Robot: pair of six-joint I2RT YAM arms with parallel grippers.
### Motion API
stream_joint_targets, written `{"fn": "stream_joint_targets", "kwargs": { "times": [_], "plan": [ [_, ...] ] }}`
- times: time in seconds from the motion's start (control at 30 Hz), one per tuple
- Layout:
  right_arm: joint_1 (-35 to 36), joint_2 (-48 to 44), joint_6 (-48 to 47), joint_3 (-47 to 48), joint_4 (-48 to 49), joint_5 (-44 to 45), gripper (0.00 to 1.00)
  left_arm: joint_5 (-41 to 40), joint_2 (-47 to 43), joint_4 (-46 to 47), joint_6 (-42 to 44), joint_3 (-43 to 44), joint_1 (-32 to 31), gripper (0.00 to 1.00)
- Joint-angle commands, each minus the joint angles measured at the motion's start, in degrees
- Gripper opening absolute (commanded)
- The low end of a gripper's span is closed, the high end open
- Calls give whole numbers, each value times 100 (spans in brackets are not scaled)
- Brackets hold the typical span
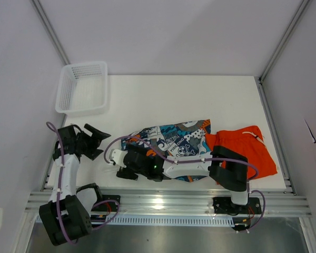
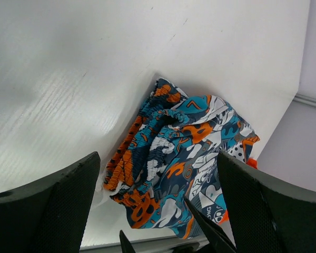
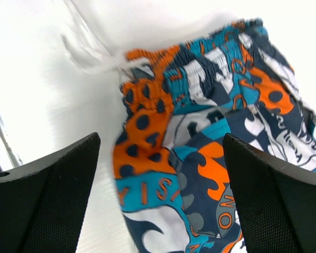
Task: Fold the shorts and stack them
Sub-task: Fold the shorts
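Seemingly empty, left pincer [image 1: 99, 142] and right pincer [image 1: 119, 164] gape apart near the patterned shorts [image 1: 176, 138], which touch the orange shorts [image 1: 247, 145] by the table's [image 1: 163, 100] right edge.

patterned shorts [image 3: 216, 132] (elastic waistband at top) between wide-apart fingers [image 3: 47, 195] of the right tool [image 3: 159, 138]

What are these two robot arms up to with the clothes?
They are meant to fold and stack shorts. The patterned shorts lie bunched mid-table, with the orange shorts beside them on the right arm's side. The right claw hangs open over the patterned pair's left end, holding nothing. The left claw is open too, off the fabric. Nothing is stacked yet.
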Motion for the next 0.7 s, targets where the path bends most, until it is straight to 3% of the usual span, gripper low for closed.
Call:
{"fn": "stream_joint_targets", "kwargs": {
  "times": [0.0, 0.23, 0.43, 0.67],
  "plan": [
    [142, -3, -146, 359, 117, -38, 99, 167, 12, -107, 217, 260, 161, 93],
    [345, -56, -111, 535, -190, 76, 100, 237, -14, -72, 305, 251, 196, 93],
    [468, 542, -295, 965, -577, 673, 99, 228, 3, -81, 348, 242, 248, 93],
    [415, 876, -454, 1019, -375, 955, 99, 281, 91, -134, 489, 295, 442, 93]
  ]
}}
